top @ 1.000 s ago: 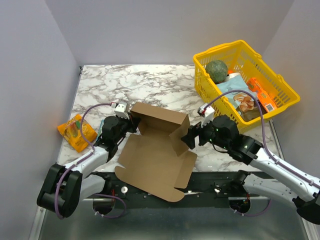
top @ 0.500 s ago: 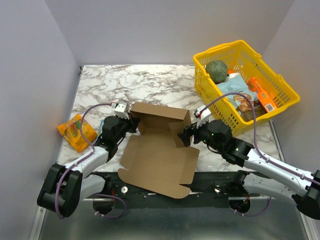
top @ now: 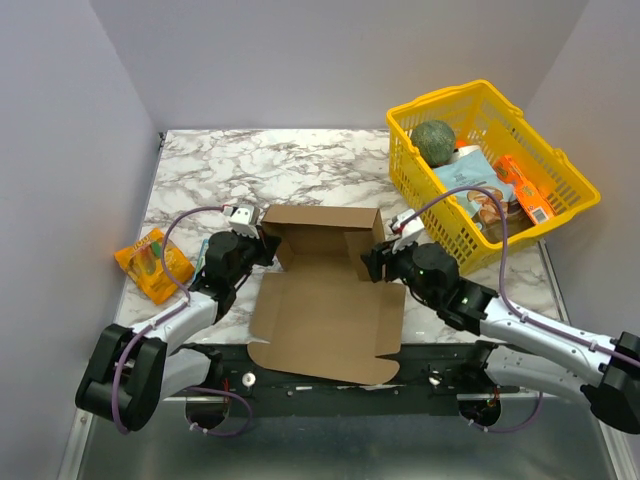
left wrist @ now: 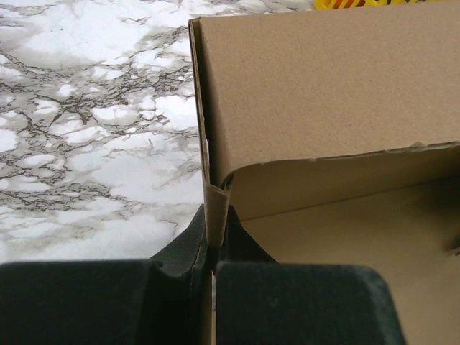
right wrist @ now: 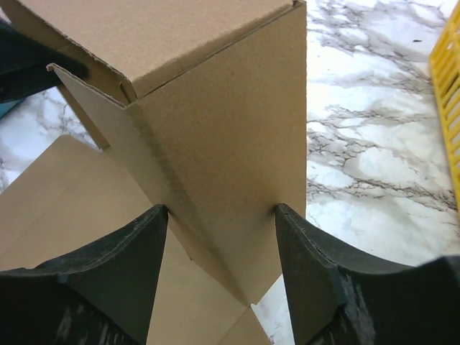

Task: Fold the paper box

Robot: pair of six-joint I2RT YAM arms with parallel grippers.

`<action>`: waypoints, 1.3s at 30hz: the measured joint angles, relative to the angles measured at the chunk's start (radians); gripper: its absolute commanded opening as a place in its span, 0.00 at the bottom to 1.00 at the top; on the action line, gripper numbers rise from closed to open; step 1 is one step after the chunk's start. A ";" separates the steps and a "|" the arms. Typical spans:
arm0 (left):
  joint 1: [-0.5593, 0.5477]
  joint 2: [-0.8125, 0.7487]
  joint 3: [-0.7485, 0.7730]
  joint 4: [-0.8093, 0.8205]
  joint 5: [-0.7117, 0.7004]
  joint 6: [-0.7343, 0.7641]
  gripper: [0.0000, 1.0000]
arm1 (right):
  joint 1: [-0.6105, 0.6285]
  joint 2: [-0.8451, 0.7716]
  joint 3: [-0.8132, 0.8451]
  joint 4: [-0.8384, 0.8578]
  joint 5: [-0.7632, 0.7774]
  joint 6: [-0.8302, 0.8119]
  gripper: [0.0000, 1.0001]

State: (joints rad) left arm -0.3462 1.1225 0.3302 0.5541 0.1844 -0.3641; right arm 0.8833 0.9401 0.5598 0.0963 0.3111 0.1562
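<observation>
The brown paper box (top: 325, 305) lies partly folded at the table's front middle, its back wall raised and its base flat. My left gripper (top: 262, 243) is shut on the left end of that back wall; in the left wrist view the cardboard edge (left wrist: 214, 215) is pinched between the fingers. My right gripper (top: 374, 262) is open, its fingers (right wrist: 129, 255) straddling the upright right-hand flap (right wrist: 223, 158) at the box's right back corner, both fingertips against the flap.
A yellow basket (top: 578, 205) with a green ball and several packets stands at the back right, close behind my right arm. An orange packet (top: 152, 263) lies at the left edge. The box's front flap overhangs the table's near edge.
The box has swung anticlockwise to sit square with the table. My right gripper moved back with the right flap, which now stands up against the back wall. The left gripper held still.
</observation>
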 measured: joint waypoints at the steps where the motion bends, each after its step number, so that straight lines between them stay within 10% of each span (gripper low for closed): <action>1: 0.000 0.001 0.000 0.002 0.000 -0.001 0.00 | 0.001 0.008 -0.001 0.015 0.015 0.000 0.66; 39: -0.089 0.026 0.016 -0.021 -0.181 0.035 0.00 | 0.003 0.425 0.110 0.164 0.510 0.202 0.30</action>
State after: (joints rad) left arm -0.4355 1.1481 0.3462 0.5327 0.0036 -0.3290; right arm 0.8867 1.3647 0.6697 0.2604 0.8215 0.3580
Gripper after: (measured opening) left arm 0.054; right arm 0.326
